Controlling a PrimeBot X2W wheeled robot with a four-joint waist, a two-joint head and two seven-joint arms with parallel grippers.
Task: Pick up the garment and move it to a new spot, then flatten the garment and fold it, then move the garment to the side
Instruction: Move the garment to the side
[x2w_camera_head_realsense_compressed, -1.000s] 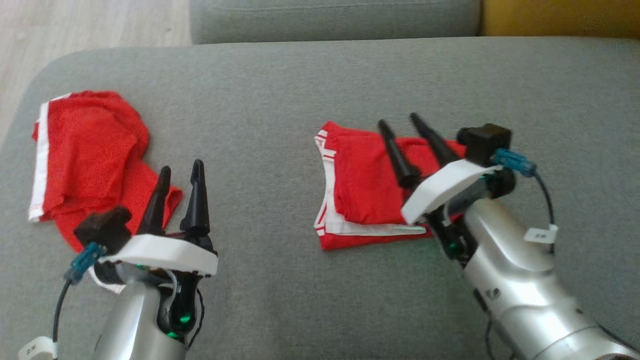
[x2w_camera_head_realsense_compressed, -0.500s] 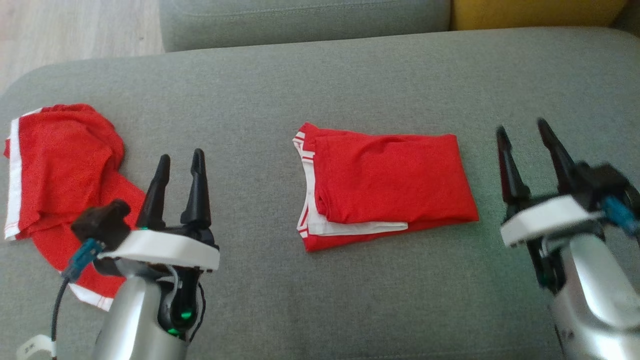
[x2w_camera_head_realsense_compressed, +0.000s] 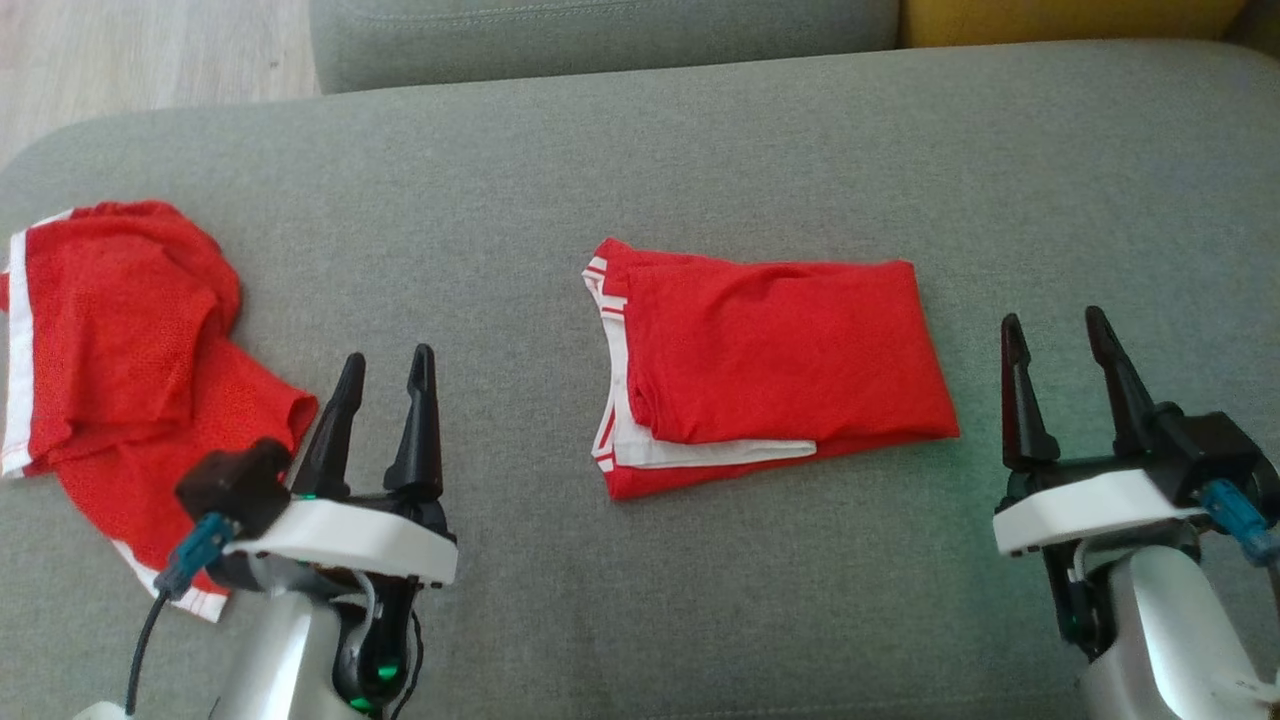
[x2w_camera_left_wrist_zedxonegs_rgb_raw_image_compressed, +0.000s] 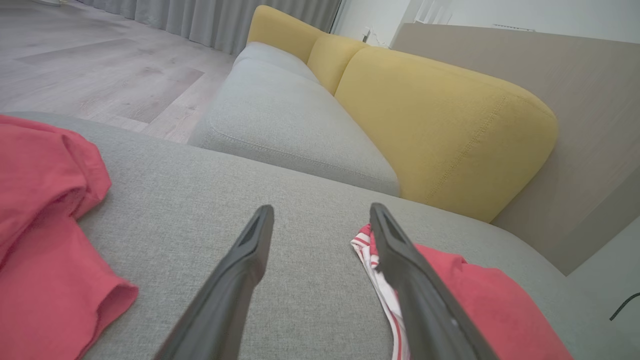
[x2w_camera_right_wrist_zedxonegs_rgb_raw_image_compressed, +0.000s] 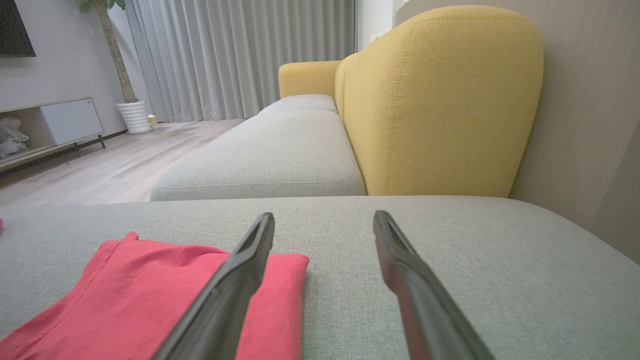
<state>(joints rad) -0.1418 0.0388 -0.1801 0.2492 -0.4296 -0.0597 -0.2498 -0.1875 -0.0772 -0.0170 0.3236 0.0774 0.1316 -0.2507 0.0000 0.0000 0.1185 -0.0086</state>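
Nearest, low in head view: L gripper (x2w_camera_head_realsense_compressed: 390, 355) at lower left, fingers spread apart, nothing btw them, over bare grey fabric. R gripper (x2w_camera_head_realsense_compressed: 1052, 317) at lower right, jaws likewise wide apart & empty, just off the right edge of the folded garment (x2w_camera_head_realsense_compressed: 770, 360), not touching it.

Folded garment: red w/ white-striped trim, a flat rectangle mid-way across the seat cushion (x2w_camera_head_realsense_compressed: 700, 160), btw the two grippers. Its left edge shows trim & stacked layers; its right edge is a clean fold. In R wrist view that corner lies beside the gripper's left finger.

Crumpled garment (x2w_camera_head_realsense_compressed: 110, 330): red w/ white band, bunched at the cushion's far left, running out past the pic's left edge. Its lower flap lies just beside the L gripper's wrist.

Open room: a wide bare strip of cushion btw the two garments; bare fabric in front of the folded one, behind it up to the back edge, & to the right beyond the R gripper. The cushion's left-rear corner is rounded, w/ wood floor (x2w_camera_head_realsense_compressed: 130, 50) past it.

Further back: second grey cushion (x2w_camera_head_realsense_compressed: 600, 35), yellow backrest (x2w_camera_head_realsense_compressed: 1060, 20) at right rear. Farthest, in R wrist view: grey curtains (x2w_camera_right_wrist_zedxonegs_rgb_raw_image_compressed: 240, 55) & a white plant pot (x2w_camera_right_wrist_zedxonegs_rgb_raw_image_compressed: 134, 116).

Counts: 2 grippers, 2 red garments (1 folded, 1 crumpled), 2 grey cushions, 1 pot.
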